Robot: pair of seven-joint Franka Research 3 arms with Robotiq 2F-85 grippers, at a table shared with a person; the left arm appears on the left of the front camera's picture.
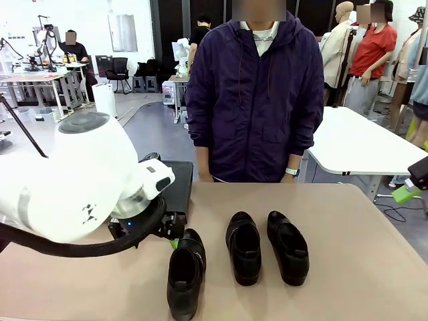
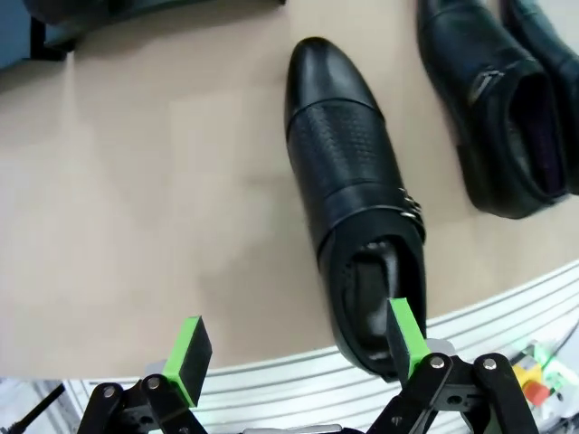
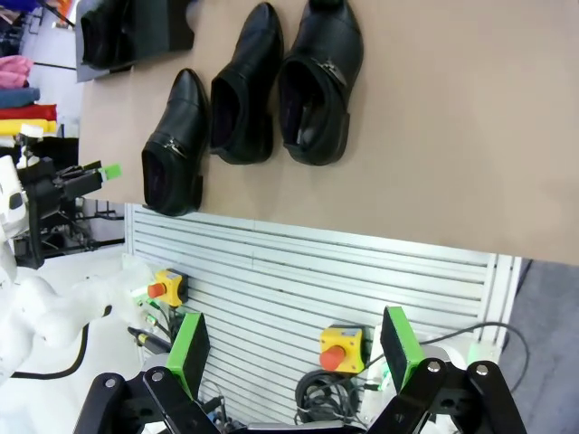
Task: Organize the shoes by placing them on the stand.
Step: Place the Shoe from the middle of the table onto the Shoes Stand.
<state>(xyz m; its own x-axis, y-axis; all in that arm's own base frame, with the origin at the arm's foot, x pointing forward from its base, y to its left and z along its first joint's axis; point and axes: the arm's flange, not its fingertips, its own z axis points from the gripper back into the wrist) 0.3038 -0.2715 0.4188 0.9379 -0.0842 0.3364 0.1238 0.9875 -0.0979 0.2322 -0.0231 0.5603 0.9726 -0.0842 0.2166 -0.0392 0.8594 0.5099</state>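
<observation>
Hiding much of the stand, the white left arm

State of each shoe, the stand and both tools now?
left shoe: on table, ungripped
middle shoe: on table, untouched
right shoe: on table, untouched
fourth shoe: on stand
stand: carries fourth shoe
left tool: open, at left shoe's heel
right tool: open, empty
</observation>
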